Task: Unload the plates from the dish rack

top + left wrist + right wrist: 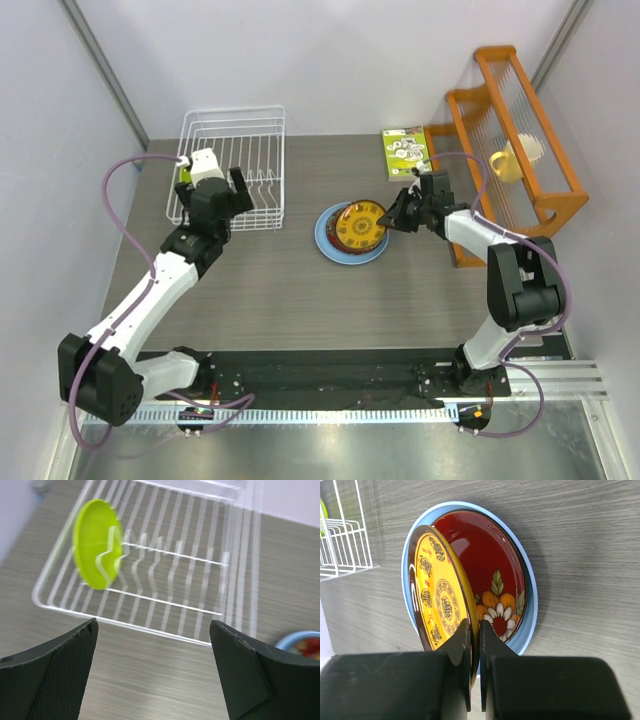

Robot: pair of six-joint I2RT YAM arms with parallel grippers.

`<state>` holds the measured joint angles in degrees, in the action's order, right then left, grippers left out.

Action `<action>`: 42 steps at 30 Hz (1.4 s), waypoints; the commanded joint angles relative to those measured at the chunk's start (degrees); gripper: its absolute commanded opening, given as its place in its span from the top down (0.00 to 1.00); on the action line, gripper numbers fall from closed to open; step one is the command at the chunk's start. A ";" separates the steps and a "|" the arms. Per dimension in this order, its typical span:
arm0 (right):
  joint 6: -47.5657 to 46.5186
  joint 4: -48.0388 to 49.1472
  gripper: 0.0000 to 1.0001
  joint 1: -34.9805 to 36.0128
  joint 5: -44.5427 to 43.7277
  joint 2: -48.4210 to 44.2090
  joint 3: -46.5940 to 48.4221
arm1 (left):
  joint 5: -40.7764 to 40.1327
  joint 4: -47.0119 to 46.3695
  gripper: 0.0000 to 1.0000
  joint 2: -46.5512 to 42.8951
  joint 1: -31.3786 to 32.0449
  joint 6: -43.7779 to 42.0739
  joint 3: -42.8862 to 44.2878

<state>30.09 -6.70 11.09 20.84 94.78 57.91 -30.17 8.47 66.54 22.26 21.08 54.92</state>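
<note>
Yellow-rimmed plate (440, 600) leans over the red plate (485, 560) and blue plate (532, 597) on the counter (580, 530), its rim clamped in the right pincer (474, 630). We see the left pincer (152, 625) wide open, empty, by the dish rack (175, 554) holding the green plate (95, 542).

Left hand (152, 625) spread, right hand (475, 627) pinched

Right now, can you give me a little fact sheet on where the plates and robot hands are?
In dish rack: lime green plate, upright between prongs
On table: red plate lying in blue plate
In transit: yellow plate, tilted over red plate
Right gripper: shut on yellow plate's rim
Left gripper: open, empty, hovering near rack
</note>
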 commanded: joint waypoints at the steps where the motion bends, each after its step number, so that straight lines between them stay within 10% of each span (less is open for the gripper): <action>1: 1.46 6.43 0.93 0.16 4.11 2.24 0.71 | -13.41 2.87 0.04 2.36 -0.11 -5.61 0.89; 15: -0.72 5.31 0.37 0.33 5.89 6.39 3.52 | -21.68 1.29 0.01 12.02 -1.69 -9.13 5.37; 28: -11.62 -14.56 0.33 1.30 -18.01 -3.63 9.76 | -11.58 -0.38 0.00 22.39 -13.73 -8.77 14.69; 42: -11.89 -15.10 0.33 1.39 -17.50 -5.14 8.45 | -4.55 -3.46 0.07 34.96 -20.85 -7.28 22.16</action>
<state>19.14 -21.87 12.23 3.97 89.52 65.45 -37.74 8.27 100.01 2.61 12.88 74.30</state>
